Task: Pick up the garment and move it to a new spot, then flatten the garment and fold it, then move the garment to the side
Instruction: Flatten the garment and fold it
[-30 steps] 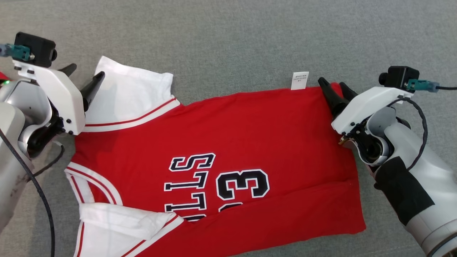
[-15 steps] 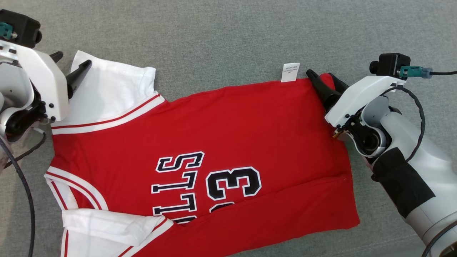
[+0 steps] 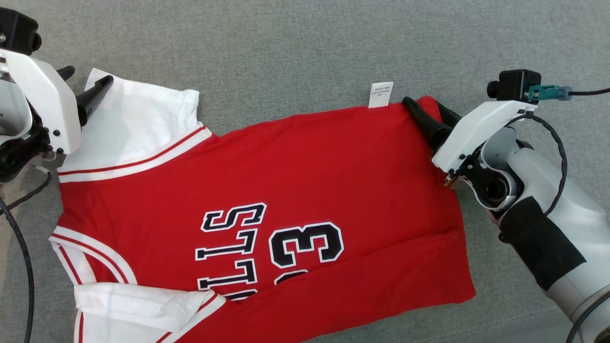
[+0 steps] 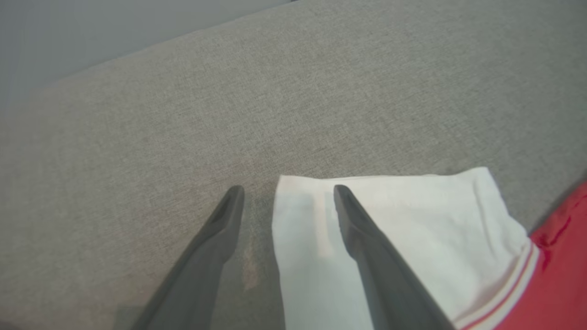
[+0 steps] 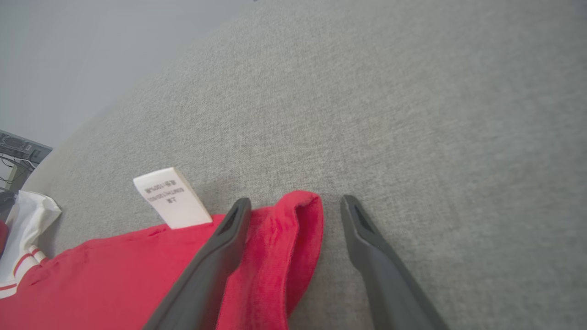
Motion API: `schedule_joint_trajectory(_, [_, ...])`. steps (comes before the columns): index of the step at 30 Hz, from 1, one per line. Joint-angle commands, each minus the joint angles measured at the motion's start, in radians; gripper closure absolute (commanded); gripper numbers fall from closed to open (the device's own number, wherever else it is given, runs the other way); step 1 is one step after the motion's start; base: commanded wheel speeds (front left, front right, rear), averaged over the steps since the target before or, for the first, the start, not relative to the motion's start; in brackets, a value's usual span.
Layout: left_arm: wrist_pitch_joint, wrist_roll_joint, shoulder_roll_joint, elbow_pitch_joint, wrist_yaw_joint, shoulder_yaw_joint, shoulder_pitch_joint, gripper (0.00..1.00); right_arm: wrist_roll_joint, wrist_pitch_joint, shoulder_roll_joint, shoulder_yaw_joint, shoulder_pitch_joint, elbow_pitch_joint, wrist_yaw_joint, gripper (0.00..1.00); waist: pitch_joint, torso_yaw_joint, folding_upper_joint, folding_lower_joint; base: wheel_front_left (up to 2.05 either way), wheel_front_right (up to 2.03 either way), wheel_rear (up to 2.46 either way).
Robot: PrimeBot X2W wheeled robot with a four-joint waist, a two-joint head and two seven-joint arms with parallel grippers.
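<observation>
Garment (image 3: 286,190) spans from left tool (image 3: 88,75) to right tool (image 3: 423,102).

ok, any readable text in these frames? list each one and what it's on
"LLS": sideways on the red jersey, black with white edging; the start of the word is hidden.
"3": on the same jersey beside those letters; a second digit is mostly hidden.
White tag at the jersey's edge: printed lines, too small and blurred to read.

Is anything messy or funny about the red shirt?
Yes. The red jersey is not quite flat: its hem corner curls up inside the open right gripper, a white label pokes out, and the near sleeve is rumpled.
</observation>
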Motion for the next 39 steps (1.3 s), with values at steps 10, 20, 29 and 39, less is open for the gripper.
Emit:
schedule_joint_trajectory(10, [0.002, -0.076, 0.006, 0.025, 0.000, -0.064, -0.038, 0.00, 0.036, 0.025, -0.002, 0.060, 0.046, 0.016, -0.010, 0.00, 0.016, -0.009, 0.0000, 0.0000, 0.00, 0.00, 0.00])
schedule_joint_trajectory(20, [-0.015, -0.124, 0.009, 0.033, 0.000, -0.113, -0.055, 0.42, 0.064, 0.018, -0.007, 0.091, 0.044, 0.019, -0.010, 0.00, 0.020, -0.008, 0.0000, 0.0000, 0.00, 0.00, 0.00])
schedule_joint_trajectory(29, [-0.021, -0.161, 0.007, 0.038, 0.000, -0.150, -0.068, 1.00, 0.084, 0.021, -0.009, 0.121, 0.036, -0.006, -0.008, 1.00, 0.019, -0.004, 0.0000, 0.0000, 0.00, 0.00, 0.00])
schedule_joint_trajectory(39, [-0.092, -0.161, -0.004, 0.046, 0.000, -0.177, -0.079, 1.00, 0.094, -0.026, -0.031, 0.145, 0.026, -0.042, -0.007, 1.00, 0.005, 0.014, 0.0000, 0.0000, 0.00, 0.00, 0.00])
